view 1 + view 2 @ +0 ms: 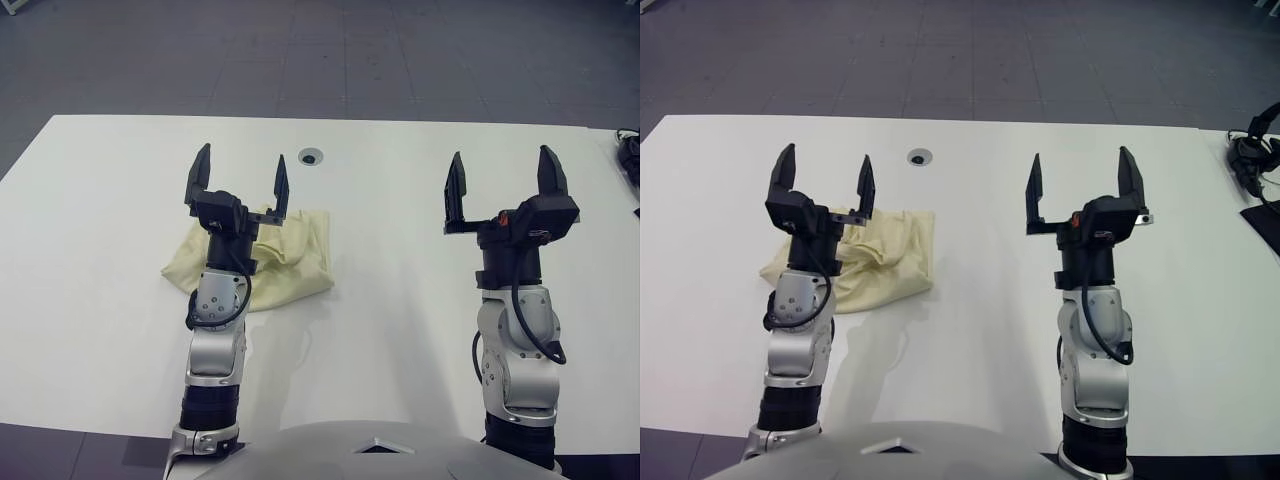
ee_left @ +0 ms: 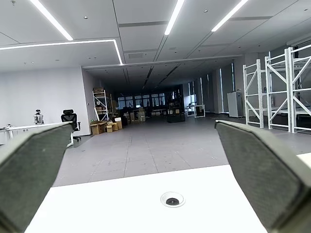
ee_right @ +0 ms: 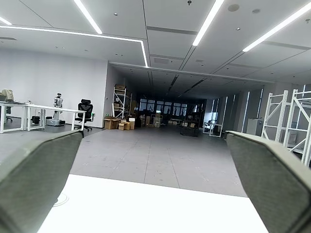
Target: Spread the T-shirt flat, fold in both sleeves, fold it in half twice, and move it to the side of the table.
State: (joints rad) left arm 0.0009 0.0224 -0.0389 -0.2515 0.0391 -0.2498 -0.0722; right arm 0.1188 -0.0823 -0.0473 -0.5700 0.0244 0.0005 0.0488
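Observation:
A pale yellow T-shirt lies crumpled in a heap on the white table, left of centre. My left gripper is raised above the heap, fingers pointing up and open, with nothing between them; its arm hides part of the cloth. On the right side my right gripper stands the same way, open and empty, well clear of the shirt. Each wrist view looks out level over the table, with that gripper's two grey fingers wide apart at the sides.
A round cable grommet sits in the table just beyond the shirt. Dark cables and a black object lie at the table's far right edge. Grey floor lies beyond the far table edge.

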